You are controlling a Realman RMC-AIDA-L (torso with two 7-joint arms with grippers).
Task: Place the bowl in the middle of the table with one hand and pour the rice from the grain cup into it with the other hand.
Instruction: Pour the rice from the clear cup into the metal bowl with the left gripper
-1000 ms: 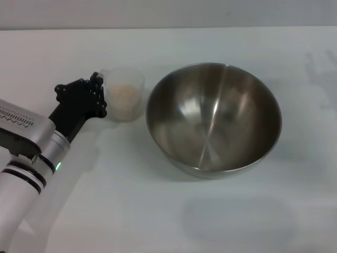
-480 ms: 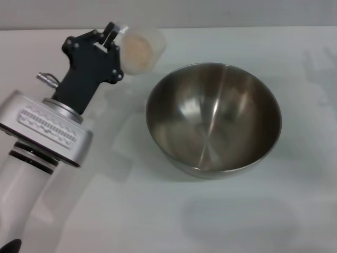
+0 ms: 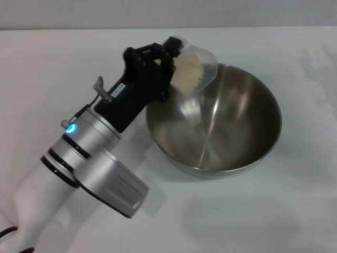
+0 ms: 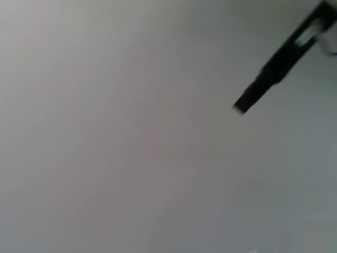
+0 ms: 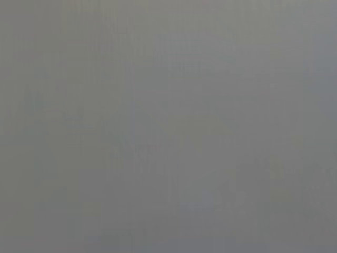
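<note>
The left tool (image 3: 169, 52) is gripping the grain cup (image 3: 196, 67), tilting it over the far-left rim of the steel bowl (image 3: 221, 126), which is sitting mid-tabletop (image 3: 274, 211); rice (image 3: 188, 73) is sliding mouthward.

no legible text, only blurred label marks on left arm (image 3: 118, 90)

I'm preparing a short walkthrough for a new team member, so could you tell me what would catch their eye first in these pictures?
The large shiny bowl on the white table stands out first, right of centre in the head view. Next is the left hand, raised at the bowl's far left rim and holding the grain cup tipped over it, with the rice inside the cup.
</note>
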